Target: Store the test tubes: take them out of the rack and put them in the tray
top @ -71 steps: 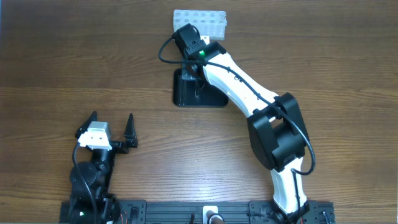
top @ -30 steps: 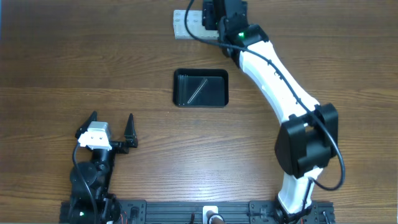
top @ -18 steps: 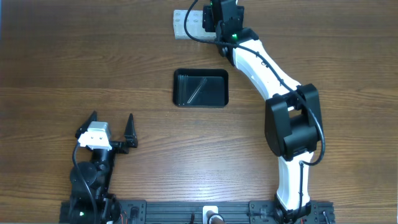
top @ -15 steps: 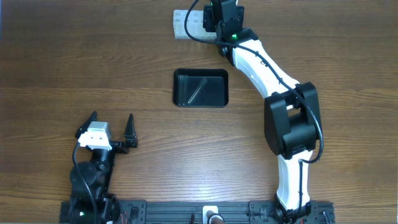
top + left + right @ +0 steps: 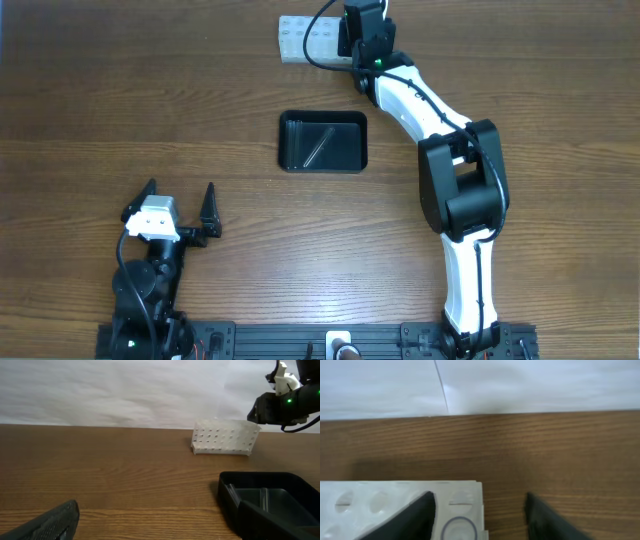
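Resting on the desk [image 5: 100,100], the tray [image 5: 283,145] is loaded w/ two test tubes [image 5: 318,147]; the rack [image 5: 305,38] is stood beyond it, w/ the right gripper [image 5: 480,520], spread & empty, held over its end. A pick from the rack is judged the step in hand. Next, lowering astride the ringed mouth [image 5: 459,527], prob. a tube's, is called for.

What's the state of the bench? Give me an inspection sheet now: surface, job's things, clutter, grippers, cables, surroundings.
Surface: wooden table, bare wood, no spills seen.
Job's things: white rack at the far edge; black tray mid-table, two test tubes lying in it, one slantwise.
Clutter: nothing seen.
Grippers: left gripper near its base, jaws open, empty; right gripper over the rack's end, jaws open astride a ringed hole.
Cables: black cable loops at the right wrist and crosses the rack in the top view.
Surroundings: white wall behind the table.
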Controlling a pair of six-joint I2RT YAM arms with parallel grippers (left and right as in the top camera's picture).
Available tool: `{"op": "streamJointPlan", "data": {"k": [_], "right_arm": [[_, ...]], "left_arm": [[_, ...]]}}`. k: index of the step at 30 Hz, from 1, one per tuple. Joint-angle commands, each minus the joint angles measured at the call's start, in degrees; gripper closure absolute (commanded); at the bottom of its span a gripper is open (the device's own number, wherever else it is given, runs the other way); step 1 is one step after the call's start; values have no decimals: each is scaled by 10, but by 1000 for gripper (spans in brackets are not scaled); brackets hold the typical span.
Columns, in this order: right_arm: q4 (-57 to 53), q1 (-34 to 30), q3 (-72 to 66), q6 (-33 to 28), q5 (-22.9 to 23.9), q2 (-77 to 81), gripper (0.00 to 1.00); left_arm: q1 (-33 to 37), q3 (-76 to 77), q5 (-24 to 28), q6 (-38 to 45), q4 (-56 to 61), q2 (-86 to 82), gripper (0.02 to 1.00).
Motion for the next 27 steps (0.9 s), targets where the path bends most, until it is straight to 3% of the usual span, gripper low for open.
{"op": "streamJointPlan", "data": {"k": [1, 14, 20, 27], "right_arm": [[8, -1, 2, -2, 3, 5, 608], [18, 3, 2, 2, -12, 5, 715], [19, 5, 2, 2, -12, 5, 822], [22, 7, 2, 2, -12, 5, 851]], "left_arm": [[3, -3, 8, 8, 0, -4, 18], [3, -3, 8, 8, 0, -4, 18], [3, -3, 8, 8, 0, -4, 18], [3, -3, 8, 8, 0, -4, 18]]}}
